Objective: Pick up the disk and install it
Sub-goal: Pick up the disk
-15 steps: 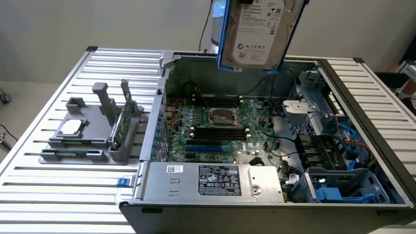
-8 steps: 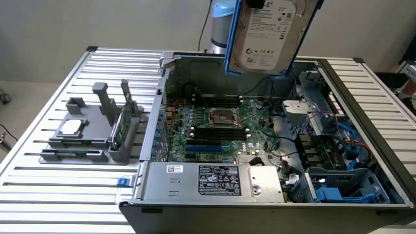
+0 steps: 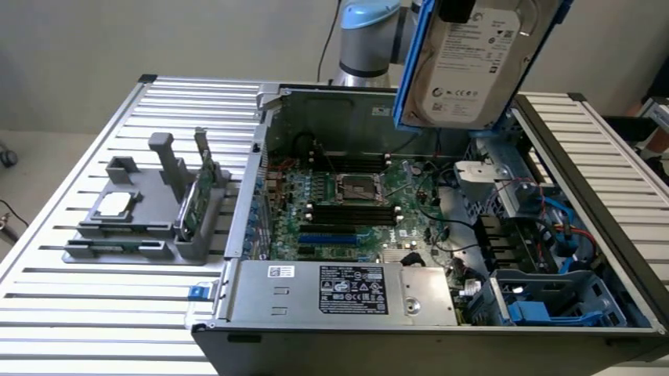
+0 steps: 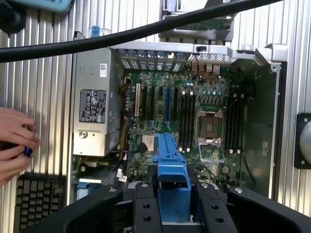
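Note:
The disk (image 3: 471, 63), silver-grey with a white label and a blue carrier frame, hangs upright high above the back right of the open computer case (image 3: 313, 301). My gripper (image 3: 456, 9) holds it from above. In the wrist view the blue carrier (image 4: 170, 165) sits edge-on between my black fingers (image 4: 145, 204), with my gripper (image 4: 172, 189) shut on it. Far below it lies the motherboard (image 4: 194, 111).
The power supply (image 3: 345, 290) fills the case's front. A blue drive bay (image 3: 549, 301) sits at the front right. On the exterior view's left, a grey fixture (image 3: 146, 227) holds a silver chip (image 3: 113, 205) and a green card (image 3: 199, 192). A person's hand (image 4: 14, 145), a keyboard (image 4: 39, 196) and a black cable (image 4: 121, 36) appear in the wrist view.

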